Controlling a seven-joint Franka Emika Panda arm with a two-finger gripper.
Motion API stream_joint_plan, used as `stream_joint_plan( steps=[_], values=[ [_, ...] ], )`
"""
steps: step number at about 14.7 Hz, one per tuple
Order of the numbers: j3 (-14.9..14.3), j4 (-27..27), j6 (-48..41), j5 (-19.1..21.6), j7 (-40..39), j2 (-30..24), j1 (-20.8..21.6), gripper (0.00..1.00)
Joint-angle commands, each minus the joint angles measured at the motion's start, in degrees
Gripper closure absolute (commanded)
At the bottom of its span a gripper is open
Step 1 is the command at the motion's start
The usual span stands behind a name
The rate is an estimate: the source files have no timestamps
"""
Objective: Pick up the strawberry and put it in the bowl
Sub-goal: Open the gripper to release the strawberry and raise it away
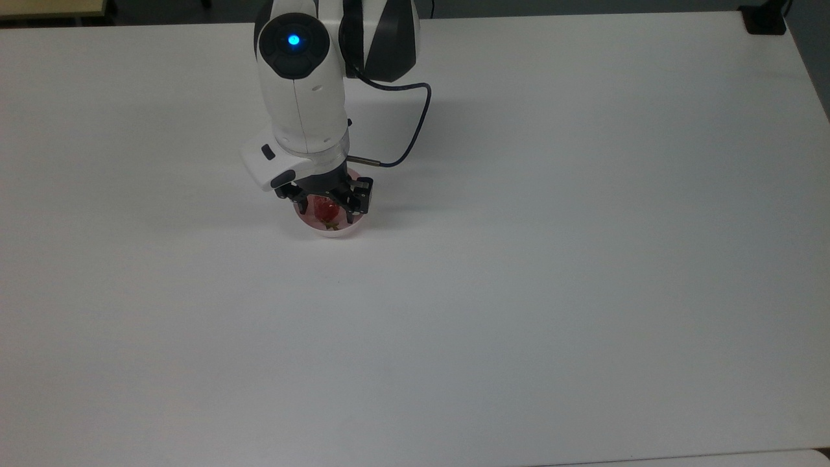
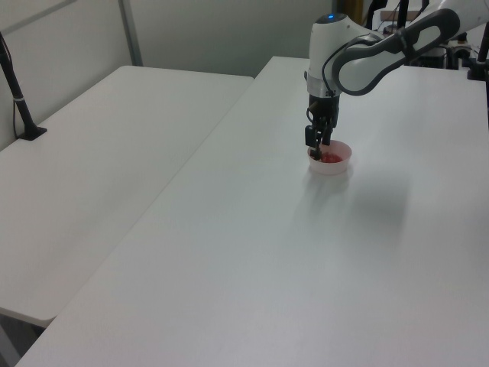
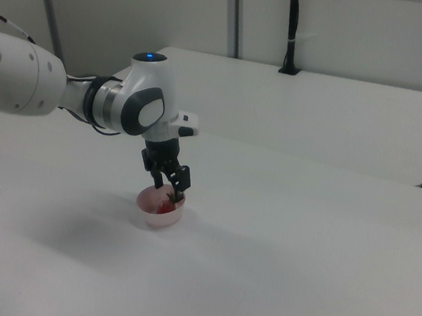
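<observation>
Two fingers of the gripper (image 1: 327, 204) stand spread apart, released, directly above the bowl (image 1: 331, 228). They hold nothing. In the top view one finger (image 1: 300, 201) sits over the bowl's rim on the top view's left and the other finger (image 1: 358, 200) over the rim on the top view's right. Whether a fingertip touches the rim cannot be told.

The strawberry (image 1: 326, 211) lies inside the bowl, below the gripper and between the two fingers, apart from both. Its green stem end points toward the top view's bottom edge. In the right view the strawberry (image 3: 165, 205) shows red in the bowl (image 3: 156, 213) just under the gripper (image 3: 170, 185). In the left view the gripper (image 2: 316, 142) hangs over the bowl (image 2: 334, 162), with the strawberry (image 2: 330, 157) visible as a red patch within.

The white table (image 1: 519, 292) lies bare on all sides of the gripper. Its far edge runs behind the arm in the top view; the edges toward the top view's left, right and bottom lie well apart from the gripper. A black cable (image 1: 415, 126) loops from the wrist toward the top view's right, above the table surface. A second white table (image 2: 99, 153) stands beside the first, on the left view's left.
</observation>
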Motion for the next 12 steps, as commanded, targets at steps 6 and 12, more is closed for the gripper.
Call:
stream_joint_plan(
  steps=[6,12],
  values=[
    [-0.31,4.96,-15.02,0.76,6.81,-8.91,0.11,0.0],
    [-0.66,5.06,-27.6,0.76,7.43,-19.45,0.55,0.0]
  ],
)
